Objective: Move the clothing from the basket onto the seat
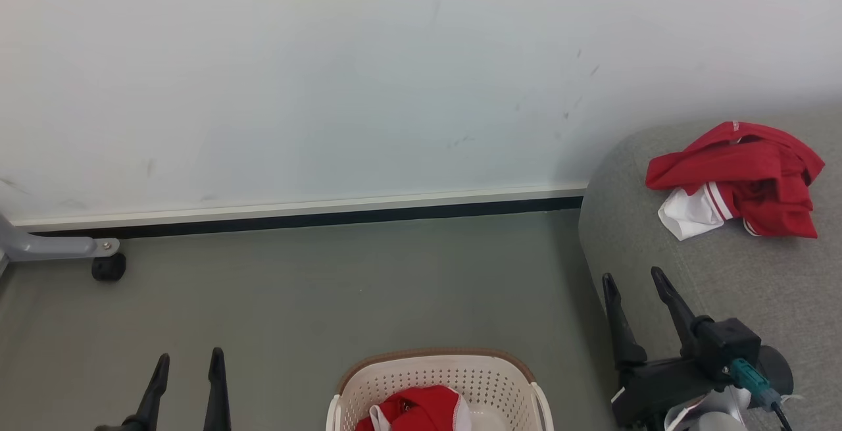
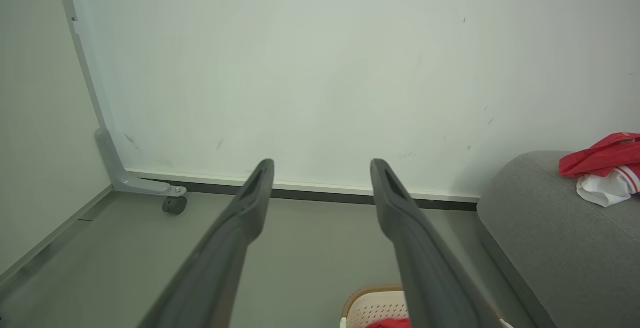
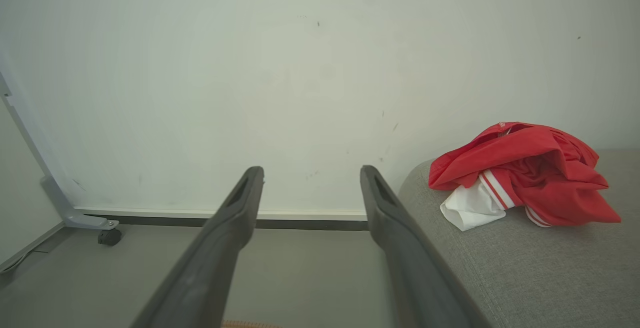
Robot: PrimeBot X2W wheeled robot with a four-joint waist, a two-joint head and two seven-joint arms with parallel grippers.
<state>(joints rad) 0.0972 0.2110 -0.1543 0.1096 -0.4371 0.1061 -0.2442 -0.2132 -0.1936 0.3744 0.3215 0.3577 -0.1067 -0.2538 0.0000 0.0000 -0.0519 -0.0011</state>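
Nearest you, the cream basket (image 1: 506, 378) holds one crumpled red garment (image 1: 421, 408) with no clear long axis. Left of the basket, your left gripper (image 1: 189, 357) stands spread and empty. Right of the basket, your right gripper (image 1: 633, 278), also spread and empty, looks slightly farther away. Beyond the basket to the right, the grey seat (image 1: 631, 220) carries the other red garment (image 1: 743, 177).

Left jaws: two long dark fingers (image 1: 154, 388) upright and near parallel, standing apart, nothing between the jaws. Left wrist view: both fingers (image 2: 250, 208) run forward, tips spread wide, gap bare. Right jaws: fingers (image 1: 618, 322) lean up and slightly left, spread wide, nothing gripped. Behind the jaws sits a black wrist block (image 1: 727, 342) with a teal connector (image 1: 746, 375); a pale forearm (image 1: 710, 419) lies below it. Right wrist view: fingers (image 3: 235, 213) parted, nothing between the jaws.
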